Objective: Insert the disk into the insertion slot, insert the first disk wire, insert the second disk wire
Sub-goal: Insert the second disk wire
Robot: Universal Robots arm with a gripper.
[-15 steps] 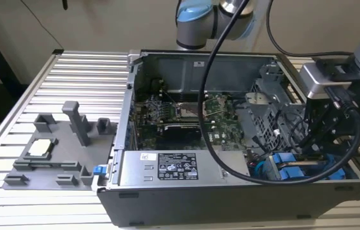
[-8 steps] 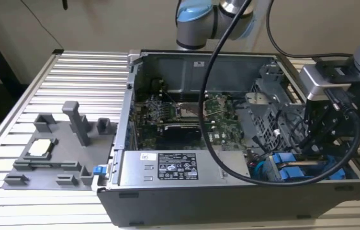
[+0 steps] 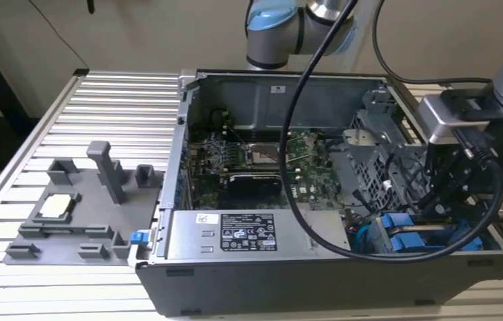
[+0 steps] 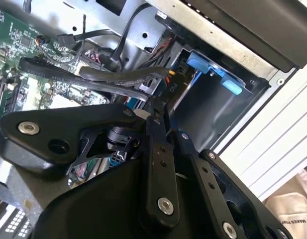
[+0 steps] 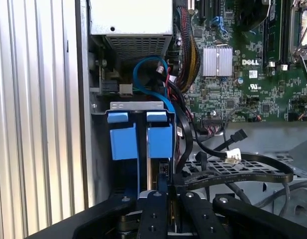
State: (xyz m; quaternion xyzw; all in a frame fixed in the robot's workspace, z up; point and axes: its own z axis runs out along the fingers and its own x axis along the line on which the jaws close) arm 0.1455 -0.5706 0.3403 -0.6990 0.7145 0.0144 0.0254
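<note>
Two bright blue carrier ends (image 5: 159, 142) sit side by side in the grey sheet-metal drive cage (image 5: 136, 105), so the disk (image 3: 408, 239) rests in the insertion slot with its silver body hidden. My gripper (image 5: 163, 188) hangs just in front of the right-hand carrier. Its fingers are drawn together on the black plug of a disk wire (image 5: 164, 169). In the second wrist view the gripper (image 4: 158, 107) pinches that plug, and a black flat cable (image 4: 93, 74) trails from it across the board away from the blue carrier (image 4: 208, 67). In the exterior view the gripper (image 3: 425, 210) reaches into the case's near right corner.
A grey power-supply box with a sticker (image 3: 243, 234) lies beside the cage. The green motherboard (image 3: 251, 154) and a perforated bracket (image 3: 368, 160) lie further in. Loose black and blue cables (image 5: 148, 74) crowd the cage. A grey fixture tray (image 3: 73, 214) stands on the ribbed table at the exterior view's left.
</note>
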